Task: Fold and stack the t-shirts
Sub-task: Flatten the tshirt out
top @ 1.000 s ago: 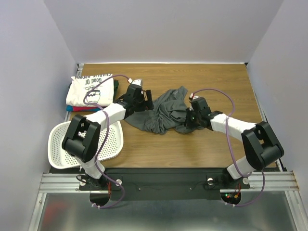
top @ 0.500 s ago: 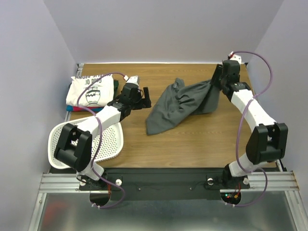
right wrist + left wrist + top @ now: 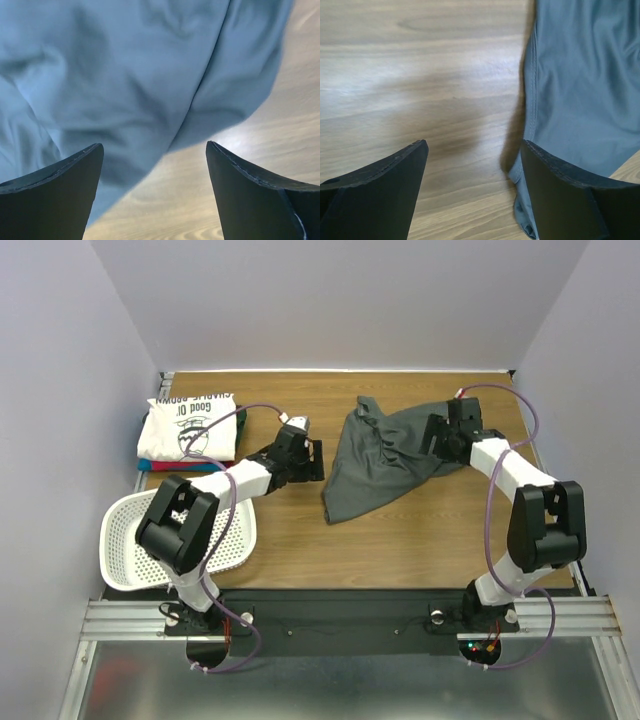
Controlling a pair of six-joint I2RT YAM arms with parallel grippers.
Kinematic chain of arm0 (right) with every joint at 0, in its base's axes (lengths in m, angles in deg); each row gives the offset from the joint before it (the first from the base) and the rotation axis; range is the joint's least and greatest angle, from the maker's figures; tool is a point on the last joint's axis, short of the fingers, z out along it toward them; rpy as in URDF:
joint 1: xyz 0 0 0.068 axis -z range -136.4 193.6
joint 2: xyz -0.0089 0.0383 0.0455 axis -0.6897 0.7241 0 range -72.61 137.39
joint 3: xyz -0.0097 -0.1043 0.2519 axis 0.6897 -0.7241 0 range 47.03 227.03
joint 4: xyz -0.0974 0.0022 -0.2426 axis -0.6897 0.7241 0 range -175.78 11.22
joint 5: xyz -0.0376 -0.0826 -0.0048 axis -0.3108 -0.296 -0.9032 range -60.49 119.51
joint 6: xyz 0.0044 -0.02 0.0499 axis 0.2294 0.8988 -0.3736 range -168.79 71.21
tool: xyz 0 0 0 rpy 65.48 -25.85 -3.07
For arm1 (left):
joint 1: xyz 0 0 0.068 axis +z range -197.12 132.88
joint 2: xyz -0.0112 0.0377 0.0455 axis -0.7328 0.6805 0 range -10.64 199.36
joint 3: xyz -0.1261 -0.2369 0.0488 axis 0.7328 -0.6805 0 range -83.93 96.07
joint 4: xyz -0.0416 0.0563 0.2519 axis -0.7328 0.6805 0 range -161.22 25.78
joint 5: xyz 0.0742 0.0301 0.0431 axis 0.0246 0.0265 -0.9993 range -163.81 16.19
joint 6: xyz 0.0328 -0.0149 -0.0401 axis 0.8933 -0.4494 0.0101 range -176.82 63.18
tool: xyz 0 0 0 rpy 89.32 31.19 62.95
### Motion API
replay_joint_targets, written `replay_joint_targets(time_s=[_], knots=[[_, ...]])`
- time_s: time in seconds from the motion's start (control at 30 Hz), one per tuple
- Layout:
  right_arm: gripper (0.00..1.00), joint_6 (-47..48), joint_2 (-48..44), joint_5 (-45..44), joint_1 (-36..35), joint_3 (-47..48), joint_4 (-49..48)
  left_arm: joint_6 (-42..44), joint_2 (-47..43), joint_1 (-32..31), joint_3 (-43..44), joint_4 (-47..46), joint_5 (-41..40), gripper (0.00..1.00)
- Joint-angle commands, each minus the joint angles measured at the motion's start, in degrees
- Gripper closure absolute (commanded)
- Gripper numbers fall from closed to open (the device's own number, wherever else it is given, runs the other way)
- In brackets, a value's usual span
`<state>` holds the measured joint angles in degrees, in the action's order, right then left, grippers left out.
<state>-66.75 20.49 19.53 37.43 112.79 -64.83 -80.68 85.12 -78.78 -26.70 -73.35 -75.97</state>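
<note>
Bunching could spoil the grey shirt [image 3: 385,455] if a stray fold gets pinched; left claw [image 3: 316,460] and right claw [image 3: 434,438] both gape wide, empty.

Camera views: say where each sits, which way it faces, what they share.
Top external: above and behind the bases, looking down at the table; both arms show.
Left wrist: down past open left gripper at wood and grey t-shirt edge.
Right wrist: down past open right gripper onto that shirt.
All three share the shirt.
</note>
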Motion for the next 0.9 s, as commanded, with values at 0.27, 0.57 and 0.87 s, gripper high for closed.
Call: replay_joint_targets(time_s=[0.27, 0.57, 0.87], knots=[[0.11, -2.1, -9.2, 5.1, -0.2, -9.0, -1.2, -3.1, 2.1, -5.4, -1.3, -2.7, 4.4, 0.25], [0.11, -2.2, -10.8, 5.4, -0.2, -10.8, -1.2, -5.0, 4.2, -6.7, -2.8, -5.0, 7.5, 0.48], [0.11, -2.3, -10.7, 4.6, -0.1, -11.8, -1.7, -6.7, 1.3, -6.6, -2.1, -8.2, 13.0, 1.00]])
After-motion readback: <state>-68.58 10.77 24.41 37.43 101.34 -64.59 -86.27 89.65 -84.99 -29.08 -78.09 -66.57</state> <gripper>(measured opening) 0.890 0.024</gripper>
